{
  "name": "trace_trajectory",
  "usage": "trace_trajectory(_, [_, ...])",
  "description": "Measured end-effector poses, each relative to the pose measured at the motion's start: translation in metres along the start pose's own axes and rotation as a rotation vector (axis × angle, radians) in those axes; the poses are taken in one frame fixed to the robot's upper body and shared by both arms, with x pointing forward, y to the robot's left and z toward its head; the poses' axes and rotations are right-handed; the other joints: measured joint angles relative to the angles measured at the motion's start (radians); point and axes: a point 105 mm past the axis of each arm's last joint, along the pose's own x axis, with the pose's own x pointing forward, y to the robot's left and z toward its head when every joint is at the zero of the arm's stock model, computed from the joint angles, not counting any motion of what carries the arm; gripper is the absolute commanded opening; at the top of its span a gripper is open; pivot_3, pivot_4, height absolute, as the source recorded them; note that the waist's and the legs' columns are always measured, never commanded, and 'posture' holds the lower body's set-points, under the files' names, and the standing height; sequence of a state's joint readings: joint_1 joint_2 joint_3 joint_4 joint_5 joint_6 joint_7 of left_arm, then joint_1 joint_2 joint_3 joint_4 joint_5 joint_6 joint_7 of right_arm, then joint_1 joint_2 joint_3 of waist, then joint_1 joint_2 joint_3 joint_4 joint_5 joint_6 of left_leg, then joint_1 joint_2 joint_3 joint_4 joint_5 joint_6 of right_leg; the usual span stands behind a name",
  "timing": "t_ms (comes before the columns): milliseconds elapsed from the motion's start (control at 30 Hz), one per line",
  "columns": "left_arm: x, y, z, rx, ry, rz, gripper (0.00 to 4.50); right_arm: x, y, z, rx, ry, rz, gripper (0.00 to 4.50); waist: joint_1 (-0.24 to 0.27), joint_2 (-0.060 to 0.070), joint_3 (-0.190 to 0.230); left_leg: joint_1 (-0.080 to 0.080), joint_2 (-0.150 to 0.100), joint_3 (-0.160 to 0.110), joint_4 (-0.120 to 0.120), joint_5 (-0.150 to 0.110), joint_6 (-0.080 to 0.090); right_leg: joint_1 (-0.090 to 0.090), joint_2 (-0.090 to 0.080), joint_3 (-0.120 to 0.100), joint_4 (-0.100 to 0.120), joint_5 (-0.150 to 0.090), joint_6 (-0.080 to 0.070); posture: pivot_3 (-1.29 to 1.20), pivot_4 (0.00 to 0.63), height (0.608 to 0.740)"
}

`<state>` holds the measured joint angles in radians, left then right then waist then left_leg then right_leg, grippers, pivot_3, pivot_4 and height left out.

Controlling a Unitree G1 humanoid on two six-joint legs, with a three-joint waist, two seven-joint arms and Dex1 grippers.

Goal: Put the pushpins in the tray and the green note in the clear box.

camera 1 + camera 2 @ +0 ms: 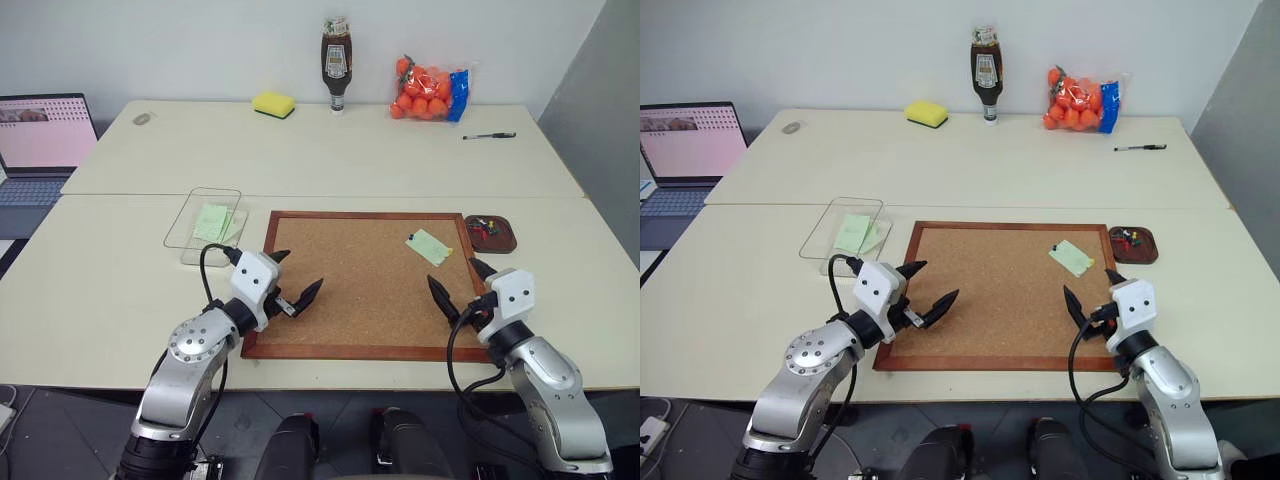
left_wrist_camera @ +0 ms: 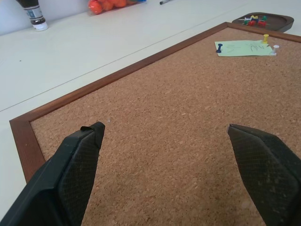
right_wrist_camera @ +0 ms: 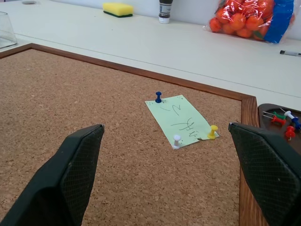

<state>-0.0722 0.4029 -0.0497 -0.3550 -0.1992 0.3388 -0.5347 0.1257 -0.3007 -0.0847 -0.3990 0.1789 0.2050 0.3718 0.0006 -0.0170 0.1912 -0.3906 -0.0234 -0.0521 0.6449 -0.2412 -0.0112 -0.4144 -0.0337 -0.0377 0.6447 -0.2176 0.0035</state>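
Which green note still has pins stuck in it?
The green note on the cork board, held by blue, white and yellow pins. The other note lies loose in the clear box.

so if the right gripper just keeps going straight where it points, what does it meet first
Probably the green note pinned on the cork board, the right gripper passing low over bare cork until then; depth is hard to judge.

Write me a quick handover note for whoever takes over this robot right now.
Left gripper and right gripper: open, empty, hovering over the cork board.
Green note is on the board, held by blue, white and yellow pushpins.
Tray already holds several pins; clear box holds green paper.
Left: pull three pins into the tray, move the note to the box.
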Motion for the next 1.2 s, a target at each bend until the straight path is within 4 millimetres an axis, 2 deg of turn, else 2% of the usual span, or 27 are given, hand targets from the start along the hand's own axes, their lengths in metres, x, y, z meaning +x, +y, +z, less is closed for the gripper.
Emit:
trace_trajectory(433, [0.009, 0.007, 0.016, 0.048, -0.03, 0.007, 4.44, 0.002, 0.003, 0.004, -0.006, -0.015, 0.009, 4.5, 0.0, 0.0, 0.0, 0.0, 0.0, 0.0, 0.0, 0.0, 0.0, 0.0, 0.0, 0.0, 0.0, 0.0, 0.0, 0.0, 0.15, 0.74])
trace_trajectory(667, [0.021, 0.008, 0.021, 0.049, -0.04, -0.076, 4.44, 0.002, 0.005, 0.005, -0.003, -0.016, 0.013, 4.5, 0.0, 0.0, 0.0, 0.0, 0.0, 0.0, 0.0, 0.0, 0.0, 0.0, 0.0, 0.0, 0.0, 0.0, 0.0, 0.0, 0.15, 0.74])
trace_trajectory(767, [0.028, 0.009, 0.024, 0.045, -0.048, -0.111, 4.0, 0.002, 0.008, 0.008, -0.003, -0.023, 0.015, 4.5, 0.0, 0.0, 0.0, 0.0, 0.0, 0.0, 0.0, 0.0, 0.0, 0.0, 0.001, 0.0, 0.0, 0.0, 0.0, 0.0, 0.15, 0.74])
trace_trajectory(967, [0.046, 0.009, 0.021, 0.055, -0.032, -0.191, 2.83, 0.001, 0.009, 0.016, -0.008, -0.027, 0.015, 4.5, 0.0, 0.0, 0.0, 0.0, 0.0, 0.0, 0.0, 0.0, 0.0, 0.0, 0.001, 0.0, 0.0, 0.0, 0.001, 0.0, 0.15, 0.74])
trace_trajectory(1200, [0.058, -0.02, 0.019, 0.053, -0.021, -0.384, 1.59, 0.001, 0.01, 0.022, -0.014, -0.033, 0.014, 4.5, -0.001, 0.0, 0.0, 0.0, 0.0, 0.001, 0.0, 0.0, 0.0, 0.0, 0.001, 0.0, 0.0, 0.0, 0.001, 0.0, 0.15, 0.74])
